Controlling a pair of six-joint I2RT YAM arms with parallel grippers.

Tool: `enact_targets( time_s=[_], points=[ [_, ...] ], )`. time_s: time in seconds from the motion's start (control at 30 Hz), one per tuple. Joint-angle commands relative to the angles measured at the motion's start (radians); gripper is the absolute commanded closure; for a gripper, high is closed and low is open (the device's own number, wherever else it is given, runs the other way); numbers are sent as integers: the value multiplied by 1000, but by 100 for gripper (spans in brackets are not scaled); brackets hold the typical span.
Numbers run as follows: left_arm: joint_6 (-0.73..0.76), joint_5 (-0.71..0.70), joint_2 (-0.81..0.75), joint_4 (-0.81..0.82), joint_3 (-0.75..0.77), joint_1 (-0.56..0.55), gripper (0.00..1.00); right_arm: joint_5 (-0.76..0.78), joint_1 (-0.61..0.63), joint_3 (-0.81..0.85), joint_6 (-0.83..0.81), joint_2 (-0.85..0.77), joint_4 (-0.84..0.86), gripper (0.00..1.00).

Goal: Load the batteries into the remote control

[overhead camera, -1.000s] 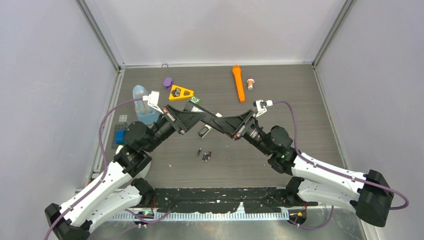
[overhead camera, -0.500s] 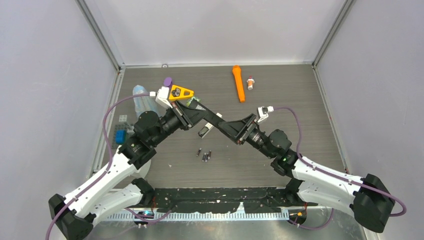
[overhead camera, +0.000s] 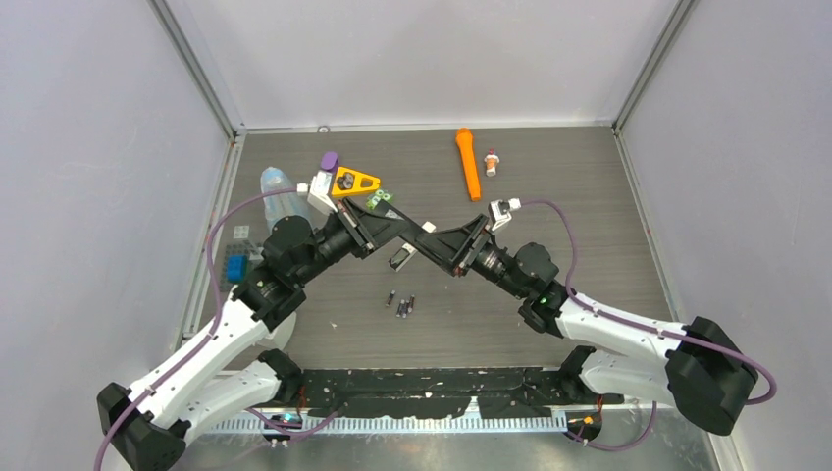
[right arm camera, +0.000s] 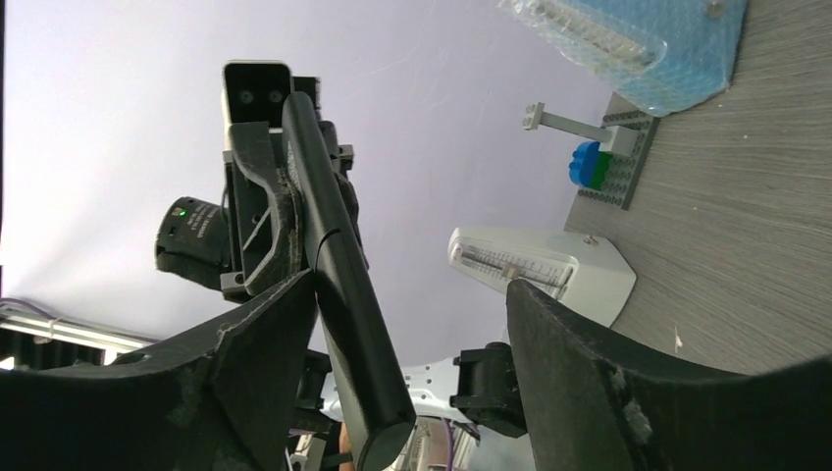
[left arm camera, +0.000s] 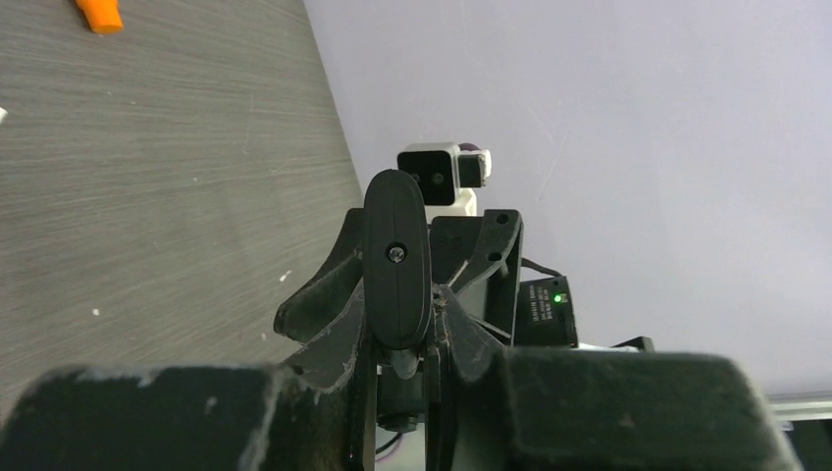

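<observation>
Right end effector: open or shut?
Open. Right end effector fingers stand wide apart in its wrist view, one clear of the remote control.

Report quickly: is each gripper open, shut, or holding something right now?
Left gripper: shut on the remote control.
Right gripper: open, its fingers spread wide, gripping nothing.

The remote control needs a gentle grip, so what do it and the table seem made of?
Remote control: likely moulded plastic, dark and faintly glossy on the side seen here, with a seam line across it. Table: probably wood-look laminate, matte grey-brown, with fine straight grain.
</observation>
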Motion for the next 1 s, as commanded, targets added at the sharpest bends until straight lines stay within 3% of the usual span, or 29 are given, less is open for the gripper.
enact_targets(
  time_s=[0.0,0.23,0.57,0.97],
  points=[
    [-97,90,6,166,-13,39,100,-29,-2,-15,65,34,120,27],
    [-161,125,-11,236,-52,122,100,-1,-4,-94,86,30,127,49],
    [-21,108,4,109,2,140,100,18,-7,-54,36,-24,25,53],
    [207,122,45,19,45,138,100,6,-16,38,-11,-97,-189,70]
  ],
)
